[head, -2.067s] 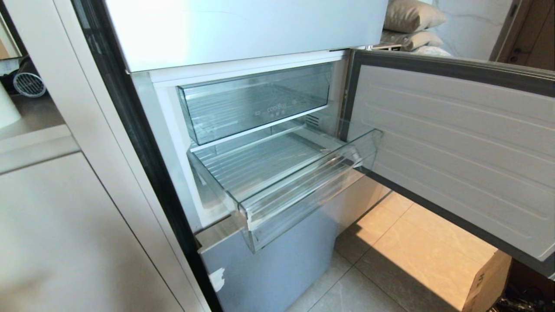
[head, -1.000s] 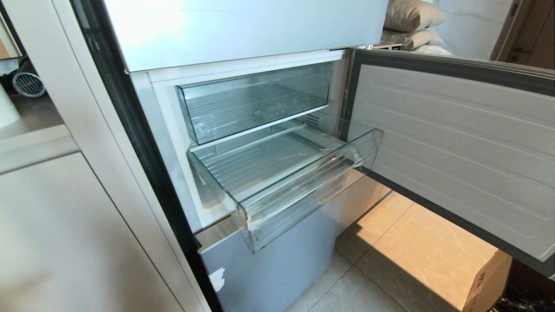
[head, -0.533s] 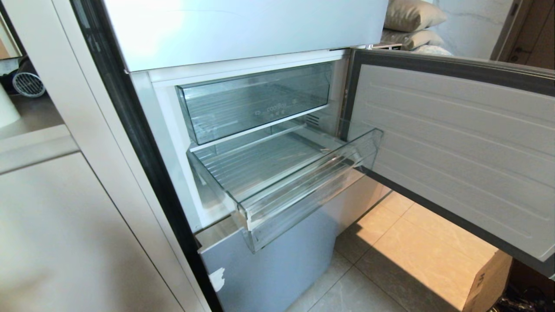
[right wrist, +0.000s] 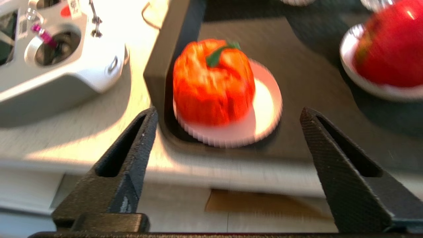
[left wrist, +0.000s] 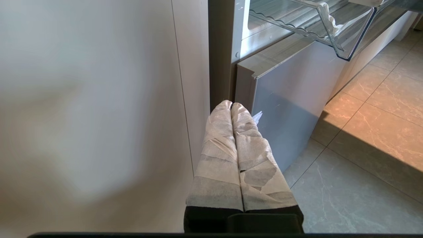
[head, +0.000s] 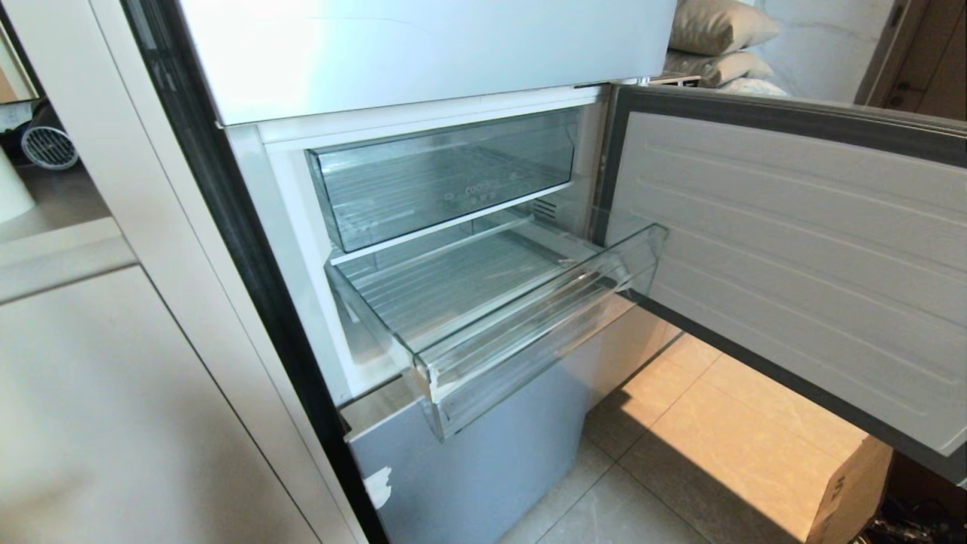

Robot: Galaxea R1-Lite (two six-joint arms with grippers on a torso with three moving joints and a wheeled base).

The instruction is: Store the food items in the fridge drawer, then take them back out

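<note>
Fridge drawer (head: 483, 302) pulled out, bare, centre frame; orange-red fruit (right wrist: 213, 82) and apple (right wrist: 390, 49) unstored; my right pincer (right wrist: 228, 114) spread, left pincer (left wrist: 236, 109) pressed together.

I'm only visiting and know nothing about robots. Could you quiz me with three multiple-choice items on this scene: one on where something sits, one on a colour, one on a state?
1. Where does the orange-red fruit sit?
A. in the fridge drawer
B. on a white dish in a dark tray
C. on the floor

2. What colour is the fruit's stem?
A. green
B. brown
C. white

3. How does the right pincer stand?
A. shut on the fruit
B. shut on nothing
C. open, holding nothing

Answers:
1 B, the white dish under it rests in the dark tray.
2 A, it is plainly green.
3 C, its fingers stand wide apart, short of the fruit.
</note>
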